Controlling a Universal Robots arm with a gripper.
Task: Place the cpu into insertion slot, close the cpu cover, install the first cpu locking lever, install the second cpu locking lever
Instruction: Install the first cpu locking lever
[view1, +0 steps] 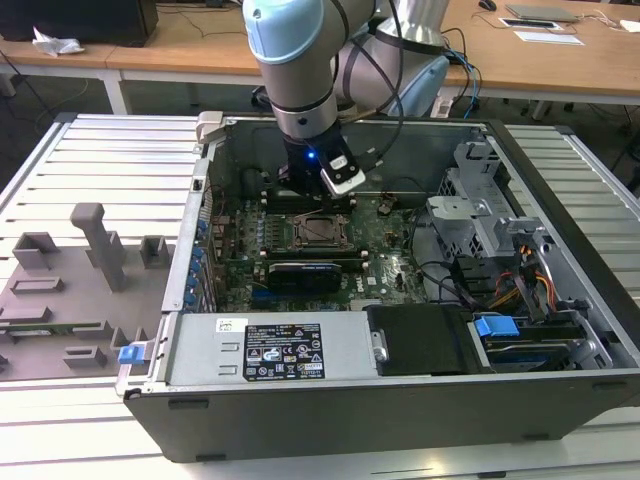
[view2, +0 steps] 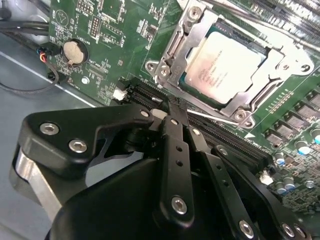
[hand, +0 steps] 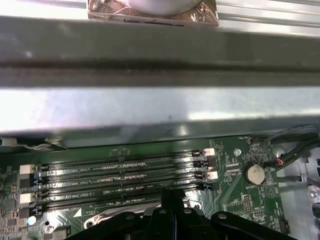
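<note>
The cpu (view2: 224, 67) lies flat in the insertion slot (view1: 300, 232) on the green motherboard, its pale metal top showing through the window of the cpu cover (view2: 197, 35). The cover lies down over the chip. A thin bright lever rod (view2: 212, 118) runs along the socket side nearest my gripper (view2: 171, 106). My black fingers are shut together with nothing between them, and their tips hover right at that rod's end. In the exterior view my gripper (view1: 303, 195) hangs just behind the socket. In the first wrist view the fingertips (hand: 172, 197) sit beside the memory slots.
Several long black memory slots (hand: 120, 175) lie between the socket and the case's metal wall (hand: 150, 110). A coin battery (view2: 74, 51) and cables sit to one side. A black card (view1: 305, 272), a drive cage (view1: 480, 215) and a grey fixture tray (view1: 70, 290) are nearby.
</note>
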